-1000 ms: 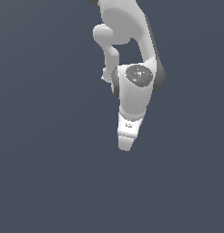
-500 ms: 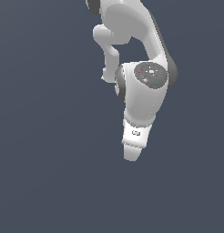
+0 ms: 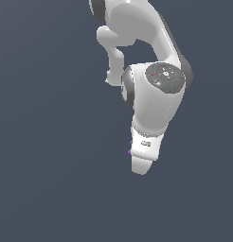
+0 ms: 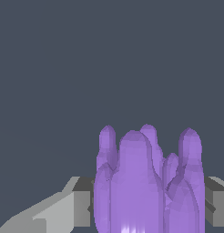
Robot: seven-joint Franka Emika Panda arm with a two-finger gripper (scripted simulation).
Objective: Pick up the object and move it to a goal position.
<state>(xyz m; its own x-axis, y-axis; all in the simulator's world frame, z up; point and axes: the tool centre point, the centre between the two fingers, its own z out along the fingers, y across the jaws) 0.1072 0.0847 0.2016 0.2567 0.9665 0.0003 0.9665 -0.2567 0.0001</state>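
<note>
1 arm (image 3: 154,101), 1 gripper (image 4: 152,207), 1 purple object (image 4: 148,191) — sat between the grey fingers (image 4: 82,207), jaws closed on it. Vs 0.5 s ago: wrist lower in ext. view, purple specks still visible.

We see the arm (image 3: 154,101) in smooth white plastic-looking shell, softly glossy, with a darker grey cap that catches a metallic sheen. The object (image 4: 148,191) looks smooth, matt violet, faceted like moulded plastic. The fingers (image 4: 82,202) read flat, matt grey.
</note>
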